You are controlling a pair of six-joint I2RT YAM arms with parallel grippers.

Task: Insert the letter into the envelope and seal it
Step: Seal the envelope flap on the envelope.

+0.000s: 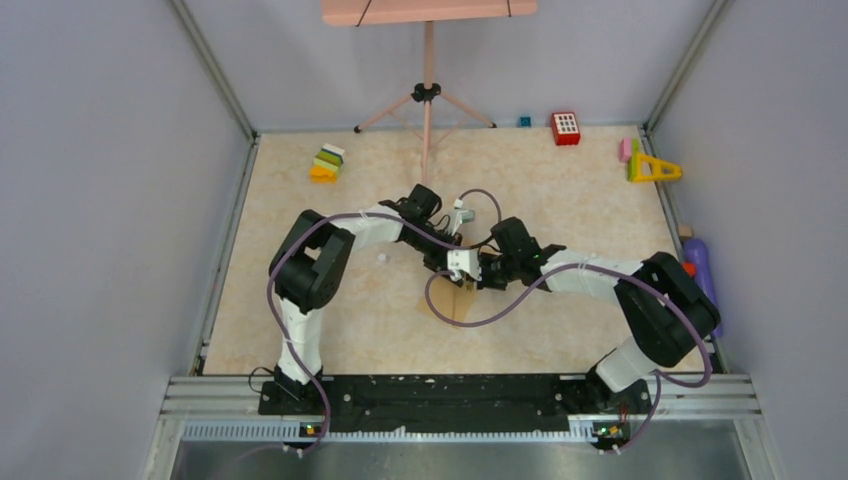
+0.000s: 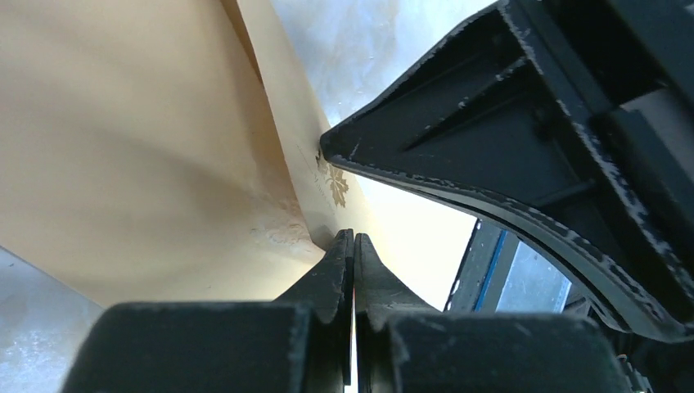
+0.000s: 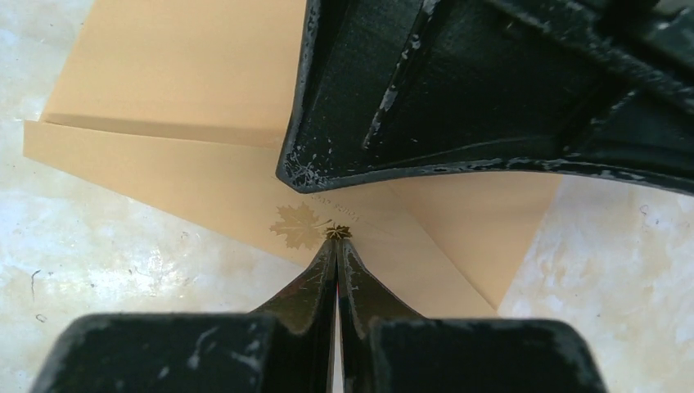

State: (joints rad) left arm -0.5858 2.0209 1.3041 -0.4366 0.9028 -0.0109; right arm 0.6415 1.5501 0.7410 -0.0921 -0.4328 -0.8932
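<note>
Beige marbled tabletop [image 1: 560,200], centre: flat brown kraft-paper envelope [image 3: 180,74] lies there, looks folded shut. Pale cream letter not in sight, prob. tucked inside. Left gripper [image 2: 353,239] & right gripper [image 3: 337,236] both clenched, nothing held, tips meeting on the envelope by its small maple-leaf mark [image 3: 296,227]. Looks like the sealing press; little left, I reckon.

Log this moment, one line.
phase: pressing flap | envelope: flap folded down | left claw: shut, tip on flap | right claw: shut, tip at maple-leaf mark | letter: not visible
</note>
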